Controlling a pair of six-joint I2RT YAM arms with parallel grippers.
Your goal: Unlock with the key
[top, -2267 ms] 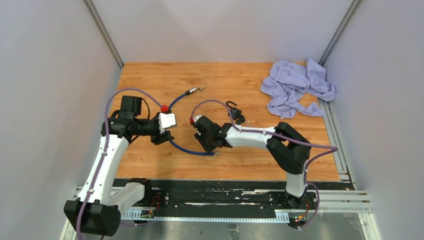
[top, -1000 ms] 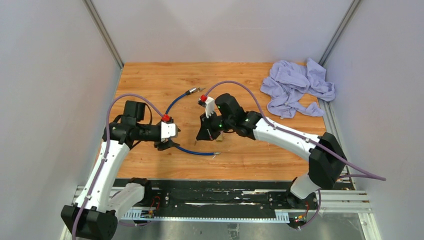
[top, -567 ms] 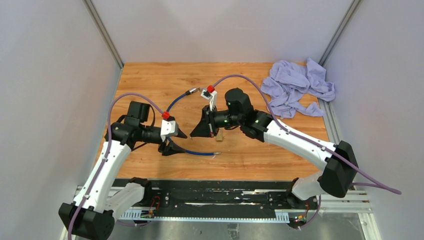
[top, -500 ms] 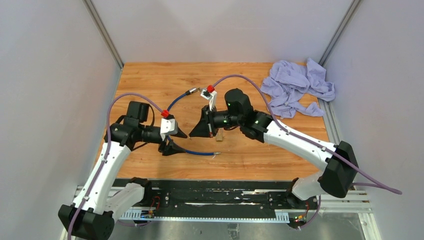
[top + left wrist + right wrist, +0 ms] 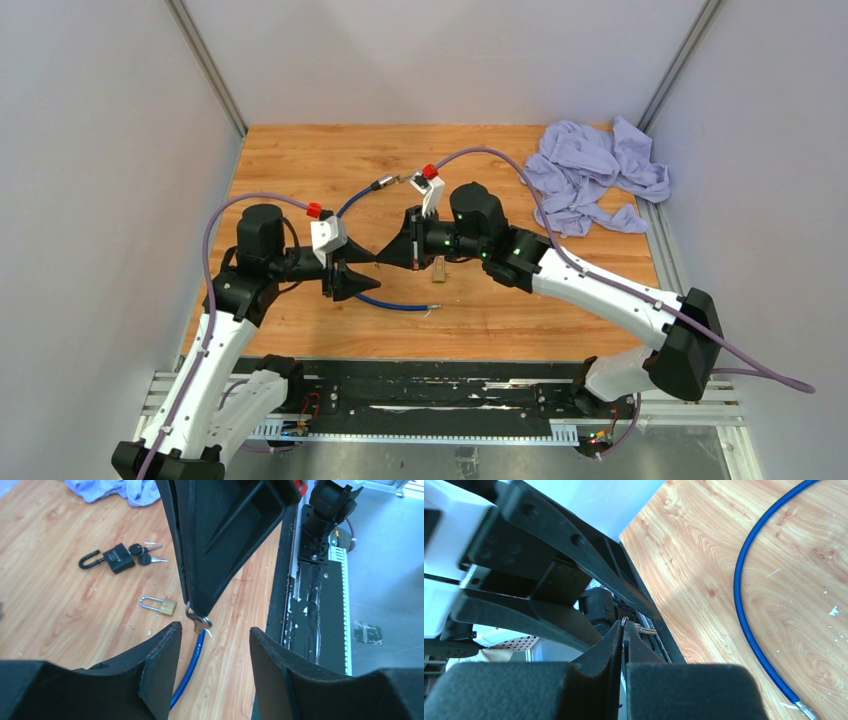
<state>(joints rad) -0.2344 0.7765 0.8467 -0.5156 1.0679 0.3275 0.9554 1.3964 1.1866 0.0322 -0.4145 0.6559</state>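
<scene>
Top view: left gripper [image 5: 368,270] released, tips just beside right gripper [image 5: 383,257]; one crumpled lavender cloth [image 5: 590,180], one blue cable [image 5: 388,303].

Left wrist view: two padlocks on wooden table [image 5: 60,615], one black padlock [image 5: 114,559] and one small brass padlock [image 5: 161,605].

Right wrist view: right gripper clenched on a ring with small silver keys [image 5: 642,628], held above the table.

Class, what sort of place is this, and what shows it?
Probably a robot test cell: left arm and right arm bolted by a wooden table, plain grey walls around it, and practice props: a brass padlock, a black padlock.

No legible text; black padlock's [image 5: 119,557] pale marking too small.
</scene>
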